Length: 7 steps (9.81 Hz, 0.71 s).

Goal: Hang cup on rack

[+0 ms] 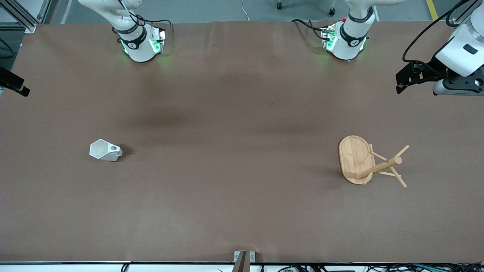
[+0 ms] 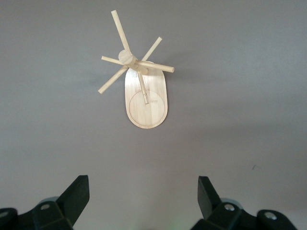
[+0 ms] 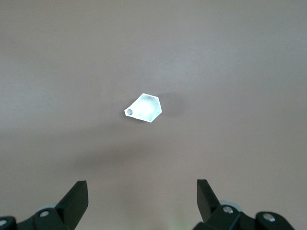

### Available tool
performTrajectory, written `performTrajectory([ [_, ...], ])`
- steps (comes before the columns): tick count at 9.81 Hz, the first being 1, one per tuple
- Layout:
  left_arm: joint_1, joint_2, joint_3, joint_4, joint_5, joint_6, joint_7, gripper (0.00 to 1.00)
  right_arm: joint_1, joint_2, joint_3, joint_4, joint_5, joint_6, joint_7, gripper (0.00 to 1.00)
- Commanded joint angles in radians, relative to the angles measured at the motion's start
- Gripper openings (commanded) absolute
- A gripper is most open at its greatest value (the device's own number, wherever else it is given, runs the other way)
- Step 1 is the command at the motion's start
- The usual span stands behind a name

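The small white faceted cup [image 1: 104,150] sits on the brown table toward the right arm's end, with its pierced handle turned toward the left arm's end. It also shows in the right wrist view [image 3: 145,108]. The bamboo rack [image 1: 357,158] stands on its oval base toward the left arm's end, post and pegs up; it also shows in the left wrist view [image 2: 147,99]. My left gripper [image 2: 143,201] [image 1: 404,80] is open and empty, high above the table near the rack. My right gripper [image 3: 142,201] is open and empty, high above the table near the cup, at the picture's edge [image 1: 14,85].
Both arm bases [image 1: 140,45] [image 1: 345,41] stand at the table's edge farthest from the front camera. A small metal bracket [image 1: 244,257] sits at the table's edge nearest that camera. Brown table [image 1: 234,151] lies between cup and rack.
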Motion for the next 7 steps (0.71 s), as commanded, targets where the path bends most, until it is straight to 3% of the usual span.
performTrajectory([
  [1,0.002,0.022,0.000,-0.004,0.002,-0.008,0.007,1.00,-0.017,0.005,0.012,0.014,-0.007,-0.008,-0.012,1.00],
  [7,0.002,0.030,0.000,-0.001,0.002,-0.008,0.007,1.00,-0.017,0.005,0.012,0.014,-0.007,-0.010,-0.012,1.00],
])
